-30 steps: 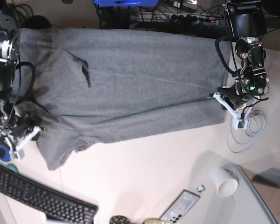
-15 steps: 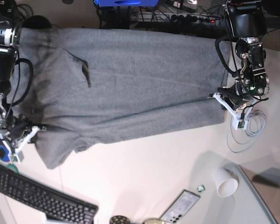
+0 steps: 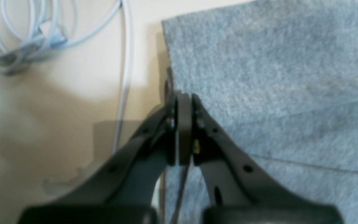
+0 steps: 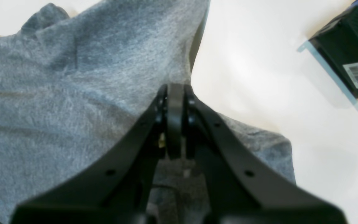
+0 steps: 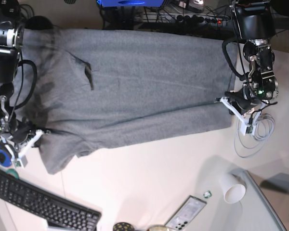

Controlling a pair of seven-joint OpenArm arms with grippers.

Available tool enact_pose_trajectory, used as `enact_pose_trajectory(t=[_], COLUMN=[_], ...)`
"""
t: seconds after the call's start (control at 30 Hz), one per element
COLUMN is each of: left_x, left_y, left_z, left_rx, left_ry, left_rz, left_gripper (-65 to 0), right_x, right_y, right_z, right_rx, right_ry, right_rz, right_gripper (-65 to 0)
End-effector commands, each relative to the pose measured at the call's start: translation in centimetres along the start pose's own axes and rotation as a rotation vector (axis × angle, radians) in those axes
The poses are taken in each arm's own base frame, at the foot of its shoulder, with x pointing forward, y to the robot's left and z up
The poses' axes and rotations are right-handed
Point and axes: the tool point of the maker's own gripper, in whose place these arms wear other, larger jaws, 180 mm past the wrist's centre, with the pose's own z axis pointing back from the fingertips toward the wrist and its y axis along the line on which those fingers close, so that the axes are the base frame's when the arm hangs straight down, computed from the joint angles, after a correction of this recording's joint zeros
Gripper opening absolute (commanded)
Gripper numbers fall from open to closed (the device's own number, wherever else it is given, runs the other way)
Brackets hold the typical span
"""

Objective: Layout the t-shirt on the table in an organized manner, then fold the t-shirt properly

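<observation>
The grey t-shirt lies spread across the white table, collar toward the view's left and hem toward its right. My left gripper sits at the hem's near corner. In the left wrist view it is shut, its tips pinching the t-shirt right at the edge. My right gripper is at the sleeve end. The right wrist view shows it shut on a raised pinch of t-shirt. A sleeve hangs out toward the near side.
A coiled pale cable lies just beside the left gripper. A black keyboard, a paper cup, a phone and a grey-glass panel are along the near side. A blue and black box sits by the right gripper.
My right gripper has risen a little. The left gripper has stayed put.
</observation>
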Motion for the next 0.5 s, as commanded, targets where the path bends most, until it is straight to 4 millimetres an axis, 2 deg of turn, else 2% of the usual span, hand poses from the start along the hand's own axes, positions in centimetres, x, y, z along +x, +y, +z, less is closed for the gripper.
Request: enact_pose_trajectory(t=[0.0,0.1,0.23,0.3,0.37,0.4,0.47], left_x=[2.8,4.0,4.5,4.7,5.0,5.0,6.4], left_y=[0.7,1.0,0.9,0.9,1.2,1.5,1.6], left_z=[0.4,0.8,1.6,1.9,2.1,2.1,2.0], left_rx=[0.015,0.021,0.026,0.029,0.035,0.036,0.036], left_ry=[-0.067,-0.089,-0.072,-0.077,-0.084,-0.082,-0.106], left_rz=[-0.006,-0.003,-0.016,-0.023,-0.026,-0.023,-0.018], left_gripper=[-64.2,-53.5,-30.8,-22.1,-17.8,-17.8,-17.8], right_x=[2.6,2.6,2.6,2.6,2.6,2.6,2.6], right_y=[-0.7,-0.7,-0.8,-0.8,-0.7,-0.7,-0.7], right_z=[0.6,0.6,0.6,0.6,0.6,0.6,0.6], right_rx=[-0.014,-0.014,-0.015,-0.016,-0.014,-0.014,-0.014], right_ry=[-0.063,-0.063,-0.064,-0.065,-0.063,-0.062,-0.062], right_rz=[0.010,0.010,0.007,0.006,0.010,0.011,0.011], right_gripper=[-65.0,-65.0,-65.0,-65.0,-65.0,-65.0,-65.0])
